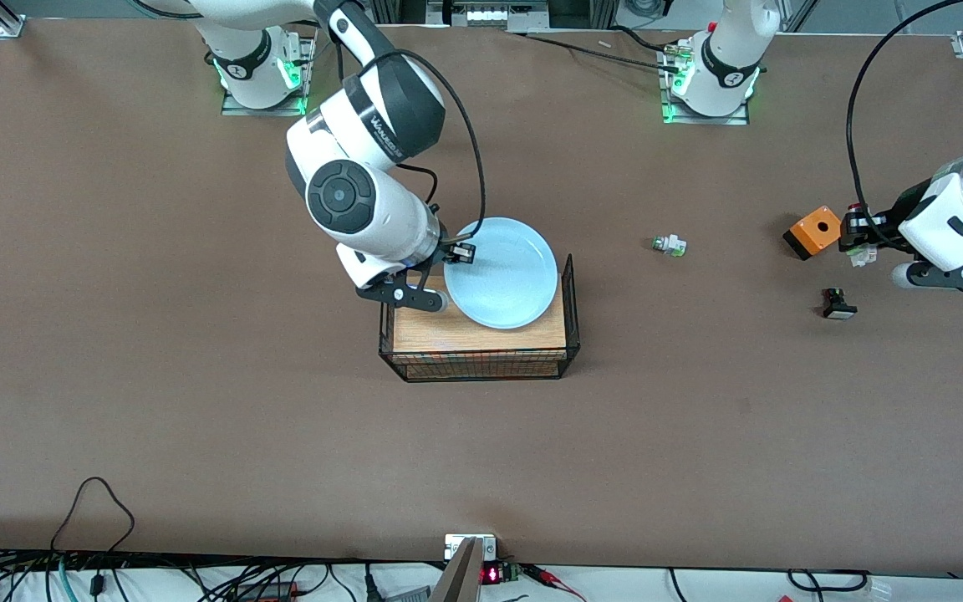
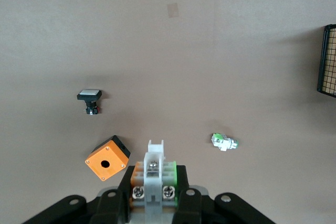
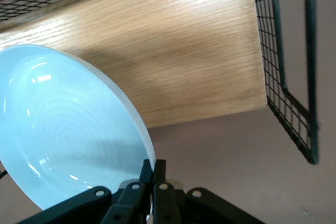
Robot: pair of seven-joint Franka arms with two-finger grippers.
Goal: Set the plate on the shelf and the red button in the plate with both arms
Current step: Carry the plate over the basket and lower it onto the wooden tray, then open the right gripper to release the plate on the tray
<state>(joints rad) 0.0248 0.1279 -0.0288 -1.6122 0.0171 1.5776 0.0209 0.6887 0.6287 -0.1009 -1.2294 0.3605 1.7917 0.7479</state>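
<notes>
Front view, plate: the right gripper (image 1: 458, 252) is clamped on the rim of the pale blue plate (image 1: 502, 276), holding it over the wire basket (image 1: 569, 301) with its wooden board (image 1: 448, 334), so the plate looks ready to go down there.
Front view, button: the left gripper (image 1: 858, 238) hangs over the tabletop (image 1: 197, 376) at the left arm's end, beside the orange box (image 1: 813, 232), clamped on the red button (image 1: 862, 253).
Front view, strays: a white part with green end (image 1: 669, 245) lies between basket and box; a black part with white cap (image 1: 838, 304) lies nearer the camera than the box.
Left wrist view: the fingers (image 2: 123, 195) pinch the white switch body, its screw end upward, with the orange box just beside it, probably its target.
Right wrist view: the fingers (image 3: 157, 174) sit tight on the plate's edge, gripping the thin rim so the dish hangs tilted above the board.
</notes>
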